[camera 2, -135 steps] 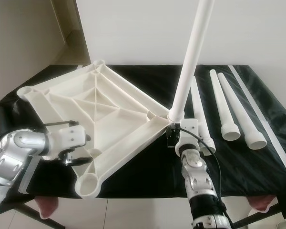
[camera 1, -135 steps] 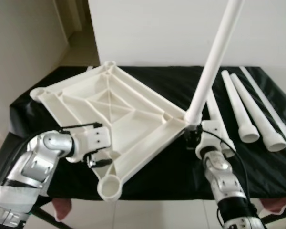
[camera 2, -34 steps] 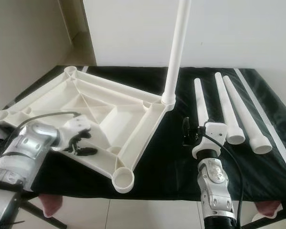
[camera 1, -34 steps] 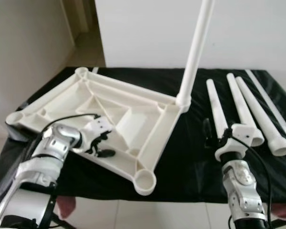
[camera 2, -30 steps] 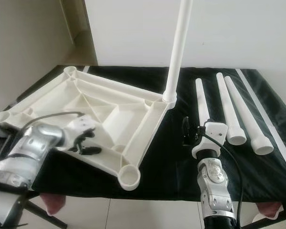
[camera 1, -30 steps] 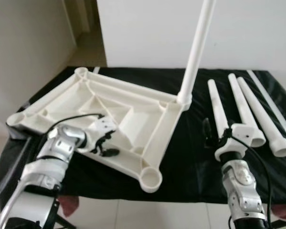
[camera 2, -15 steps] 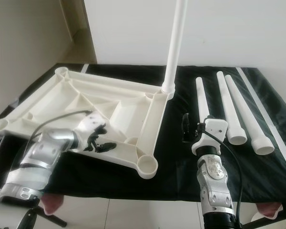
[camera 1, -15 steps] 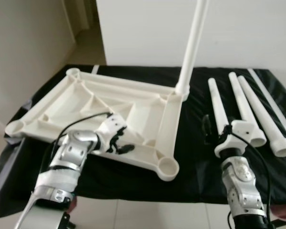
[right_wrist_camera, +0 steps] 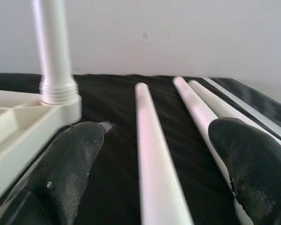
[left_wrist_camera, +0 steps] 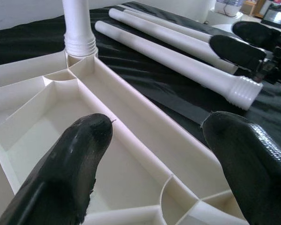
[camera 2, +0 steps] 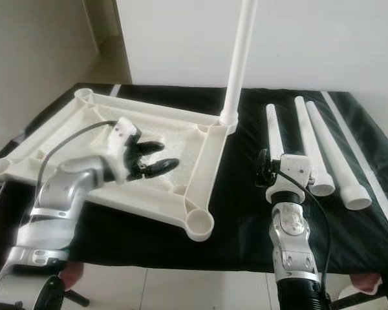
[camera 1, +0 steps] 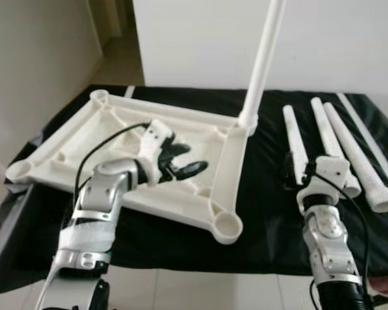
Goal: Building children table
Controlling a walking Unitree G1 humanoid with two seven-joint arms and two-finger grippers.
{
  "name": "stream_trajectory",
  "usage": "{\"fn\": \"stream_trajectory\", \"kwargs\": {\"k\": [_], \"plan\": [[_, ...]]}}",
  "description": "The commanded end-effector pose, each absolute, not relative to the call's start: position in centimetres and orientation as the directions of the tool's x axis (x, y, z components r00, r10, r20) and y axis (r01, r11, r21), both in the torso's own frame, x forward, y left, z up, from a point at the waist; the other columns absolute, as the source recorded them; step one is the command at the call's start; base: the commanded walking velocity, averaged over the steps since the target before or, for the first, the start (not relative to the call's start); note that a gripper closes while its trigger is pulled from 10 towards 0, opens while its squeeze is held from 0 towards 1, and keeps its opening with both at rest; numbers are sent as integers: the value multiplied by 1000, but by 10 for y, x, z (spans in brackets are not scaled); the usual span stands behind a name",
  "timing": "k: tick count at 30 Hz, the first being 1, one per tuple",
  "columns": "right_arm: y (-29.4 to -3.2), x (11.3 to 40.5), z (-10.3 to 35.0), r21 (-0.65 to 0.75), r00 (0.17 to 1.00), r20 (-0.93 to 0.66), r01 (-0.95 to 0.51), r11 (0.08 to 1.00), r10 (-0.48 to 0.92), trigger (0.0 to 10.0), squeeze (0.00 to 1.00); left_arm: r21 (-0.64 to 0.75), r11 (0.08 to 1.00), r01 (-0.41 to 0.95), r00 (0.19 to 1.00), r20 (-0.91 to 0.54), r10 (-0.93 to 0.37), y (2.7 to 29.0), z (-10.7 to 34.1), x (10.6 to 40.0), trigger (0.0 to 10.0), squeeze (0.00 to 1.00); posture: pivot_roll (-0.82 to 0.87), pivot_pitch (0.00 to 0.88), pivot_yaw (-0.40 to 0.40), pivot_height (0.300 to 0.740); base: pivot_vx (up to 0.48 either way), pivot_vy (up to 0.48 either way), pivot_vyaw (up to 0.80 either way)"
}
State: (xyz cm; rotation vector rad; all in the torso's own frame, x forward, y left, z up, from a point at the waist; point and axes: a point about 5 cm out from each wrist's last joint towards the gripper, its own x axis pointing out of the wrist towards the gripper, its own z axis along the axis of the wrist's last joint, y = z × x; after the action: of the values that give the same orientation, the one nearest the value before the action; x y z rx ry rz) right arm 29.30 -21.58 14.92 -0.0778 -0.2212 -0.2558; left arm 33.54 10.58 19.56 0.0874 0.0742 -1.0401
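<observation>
The white tabletop [camera 1: 174, 201] lies upside down on the black-covered table, ribs facing up. One white leg [camera 1: 262, 58] stands upright in its far right corner socket. The near right socket [camera 1: 227, 226] holds nothing. Three loose legs [camera 1: 294, 145] [camera 1: 330, 139] [camera 1: 359, 161] lie side by side to the right. My left gripper [camera 1: 193, 159] hovers open over the ribbed middle, holding nothing; its wrist view shows its fingers [left_wrist_camera: 79, 159] above a rib. My right gripper [camera 2: 264, 169] is open just short of the nearest loose leg [right_wrist_camera: 152, 140], which runs between its fingers [right_wrist_camera: 75, 159].
A long thin white strip [camera 1: 368, 129] lies at the table's far right edge. A white wall stands close behind the table. The black cloth [camera 1: 265, 194] between the tabletop and the loose legs is bare. Tiled floor lies below the front edge.
The tabletop has swung round so a long side faces me. My left gripper came off its near rim and rose over the middle. My right gripper edged forward toward the nearest loose leg.
</observation>
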Motion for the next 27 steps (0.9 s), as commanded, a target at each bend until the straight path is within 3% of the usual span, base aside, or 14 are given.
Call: {"fn": "stream_trajectory", "kwargs": {"k": [1,7,21,25,26,27], "plan": [[-216,293,143,-37,947,193,269,963,-257,10000,0,35,550,834,551,-94,-829,105,194,338,10000,0,3,0,-9,740,0,0,0],[-214,288,131,-22,952,130,283,959,-278,10000,0,-1,555,832,552,-103,-828,84,183,331,10000,0,-10,0,-1,740,0,0,0],[-230,301,153,43,938,41,342,939,-343,10000,0,-84,625,776,617,-107,-780,75,180,338,10000,0,-16,0,1,740,0,0,0],[-233,310,156,43,923,-75,382,923,-378,10000,0,-163,643,748,631,-124,-765,67,174,336,10000,0,-15,0,-6,740,0,0,0],[-238,319,156,64,906,-163,406,912,-391,10000,0,-160,586,794,574,-119,-810,55,174,323,10000,0,-14,0,-8,740,0,0,0],[-238,319,156,64,906,-163,406,912,-391,10000,0,-160,586,794,574,-119,-810,55,174,323,10000,0,-14,0,-8,740,0,0,0]]}}
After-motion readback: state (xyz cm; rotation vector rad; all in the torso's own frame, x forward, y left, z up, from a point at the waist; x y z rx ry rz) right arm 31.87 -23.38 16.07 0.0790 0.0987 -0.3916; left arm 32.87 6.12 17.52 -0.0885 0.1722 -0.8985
